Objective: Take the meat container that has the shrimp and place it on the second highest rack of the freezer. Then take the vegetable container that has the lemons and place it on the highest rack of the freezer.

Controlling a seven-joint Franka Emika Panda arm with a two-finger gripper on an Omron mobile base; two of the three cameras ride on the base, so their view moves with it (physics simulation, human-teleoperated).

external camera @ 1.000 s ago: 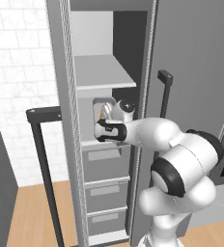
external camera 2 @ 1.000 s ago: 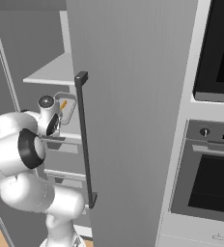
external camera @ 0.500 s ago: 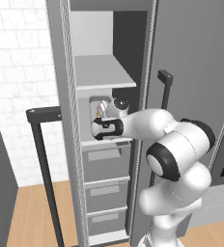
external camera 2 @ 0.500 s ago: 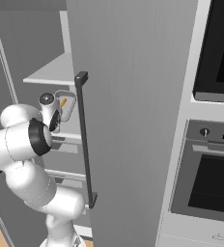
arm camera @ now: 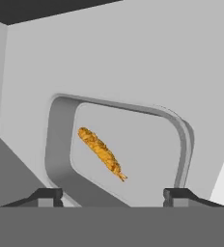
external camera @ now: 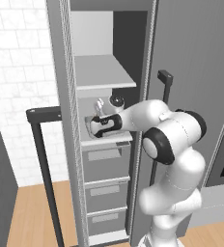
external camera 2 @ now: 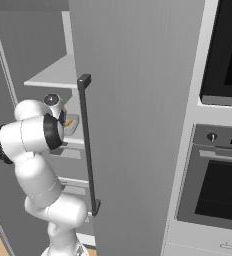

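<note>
Freezer (external camera: 65, 144) shelf (arm camera: 133, 72) holds tray (arm camera: 58, 144) with 1 shrimp (arm camera: 102, 153); end effector (arm camera: 113, 198) spread.

We see the meat container (arm camera: 128, 149), a pale grey tray with rounded corners, lying flat on the freezer's (external camera: 65, 144) lower pale shelf (external camera: 106, 140). The thin orange shrimp (arm camera: 101, 153) lies inside it, running from 10 to 4 o'clock in the hand view.

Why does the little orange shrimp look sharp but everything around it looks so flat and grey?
Hand view: the thin curved orange shrimp is crisp inside the pale grey rounded tray, with soft, even light and no glare. Left base view: the tall grey freezer is dark on its upper right inner wall. Right base view: smooth rendered surfaces, no blur.
</note>
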